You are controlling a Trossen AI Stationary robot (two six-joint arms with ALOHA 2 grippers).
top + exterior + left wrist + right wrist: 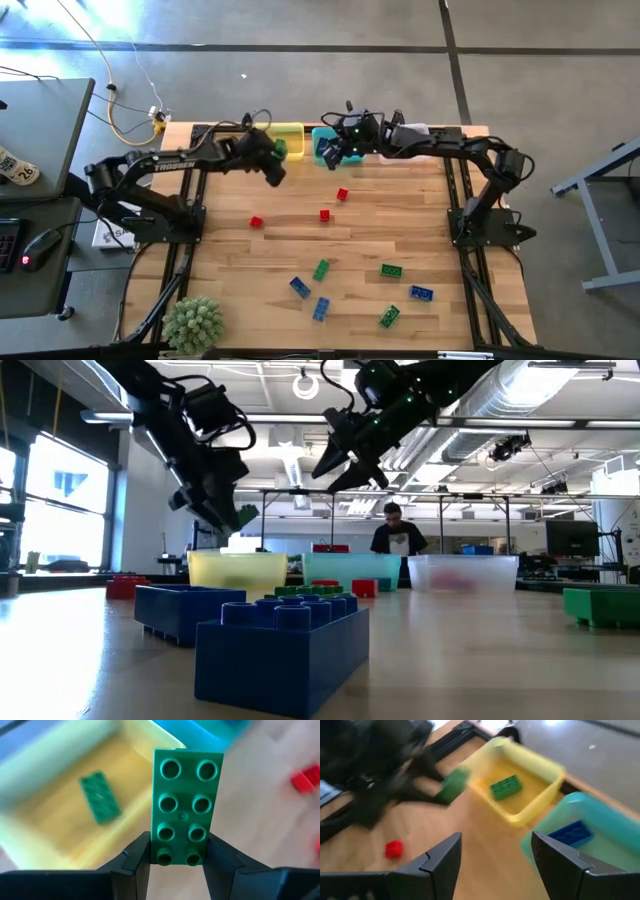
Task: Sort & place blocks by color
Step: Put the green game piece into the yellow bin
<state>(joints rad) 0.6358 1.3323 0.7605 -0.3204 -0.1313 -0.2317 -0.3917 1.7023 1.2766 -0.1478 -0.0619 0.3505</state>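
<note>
Blocks of three colours lie on the tabletop (400, 215), and some already sit in bins at the far edge. The left hand (176, 862) grips a green block (184, 805) by its short end — it hangs in the air just beside the yellow bin (540, 767), on its near side. Another green block (506, 786) lies inside this yellow bin. The right hand (495, 857) is empty, its fingers spread wide, above the teal bin (600, 815), where one blue block (571, 833) lies. A clear bin (463, 573) stands to the right of the teal one. Three red blocks (325, 215) are in the middle of the tabletop, well apart — the remaining green and blue blocks (421, 293) are scattered along the near side.
</note>
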